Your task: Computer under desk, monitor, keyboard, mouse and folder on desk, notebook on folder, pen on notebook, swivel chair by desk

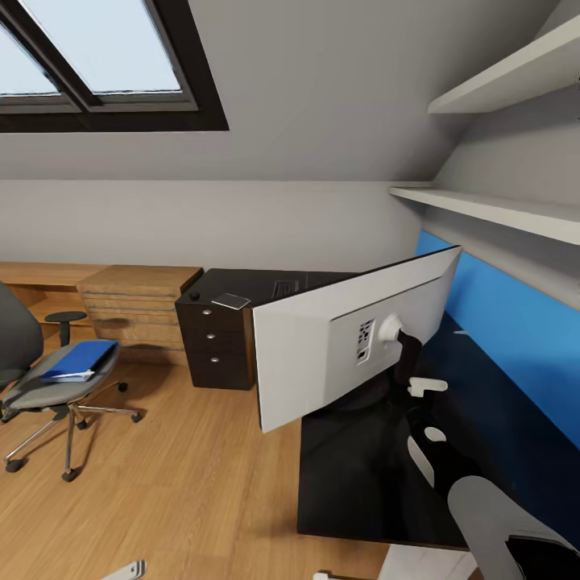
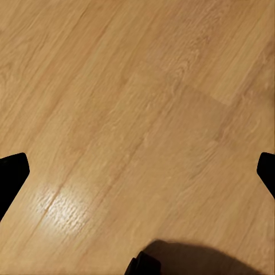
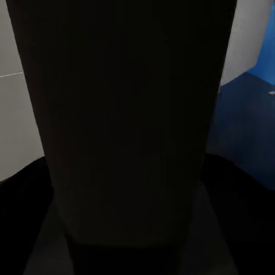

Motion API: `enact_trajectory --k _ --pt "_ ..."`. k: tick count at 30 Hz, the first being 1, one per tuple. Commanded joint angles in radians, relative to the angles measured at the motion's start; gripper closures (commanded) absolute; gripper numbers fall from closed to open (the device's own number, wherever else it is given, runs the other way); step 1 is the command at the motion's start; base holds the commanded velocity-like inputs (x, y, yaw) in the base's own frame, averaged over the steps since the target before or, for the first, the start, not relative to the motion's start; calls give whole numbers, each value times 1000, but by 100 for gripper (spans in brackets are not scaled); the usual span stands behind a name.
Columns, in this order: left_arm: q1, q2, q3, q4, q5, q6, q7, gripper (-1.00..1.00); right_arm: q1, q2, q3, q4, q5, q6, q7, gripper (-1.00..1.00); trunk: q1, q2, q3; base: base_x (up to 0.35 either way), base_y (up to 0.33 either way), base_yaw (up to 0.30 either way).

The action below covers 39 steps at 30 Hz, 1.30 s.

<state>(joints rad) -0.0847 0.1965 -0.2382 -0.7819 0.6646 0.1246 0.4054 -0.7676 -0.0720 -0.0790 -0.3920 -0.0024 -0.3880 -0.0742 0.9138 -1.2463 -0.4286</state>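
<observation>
The monitor hangs tilted over the glossy black desk, its pale grey back facing me. My right gripper is shut on its slim black stand. Farther back on the desk lie the keyboard, the small black mouse and the grey notebook. The blue folder rests on the seat of the grey swivel chair at the left. My left gripper is open over bare oak floor. The computer and the pen are out of view.
The dark three-drawer unit stands under the desk's far end. Low oak cabinets run along the back wall. A blue wall panel and white shelves line the right side, with oak floor between chair and desk.
</observation>
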Motion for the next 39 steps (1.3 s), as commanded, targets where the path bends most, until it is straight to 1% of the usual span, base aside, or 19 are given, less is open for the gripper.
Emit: enact_trajectory --k 1,12,25,32,39 --pt "-1 1 -6 -2 6 3 9 -100 -1 1 2 1 0 -3 2 100 0 -1 -1 0 -131 0" --pt "-1 1 -6 -2 6 3 9 -100 -1 1 2 1 -1 -3 1 100 0 -1 -1 0 -245 0" --pt "-1 1 -6 -2 5 2 9 -100 -1 0 1 -1 -1 -3 1 100 0 -1 -1 0 -24 0" --pt "0 1 -4 -2 5 2 9 -100 -1 1 2 -1 -1 -3 1 100 0 -1 -1 21 -197 0" --pt "0 1 -4 -2 6 2 9 -100 -1 1 1 0 -1 -3 1 100 0 -1 2 6 -33 -75"
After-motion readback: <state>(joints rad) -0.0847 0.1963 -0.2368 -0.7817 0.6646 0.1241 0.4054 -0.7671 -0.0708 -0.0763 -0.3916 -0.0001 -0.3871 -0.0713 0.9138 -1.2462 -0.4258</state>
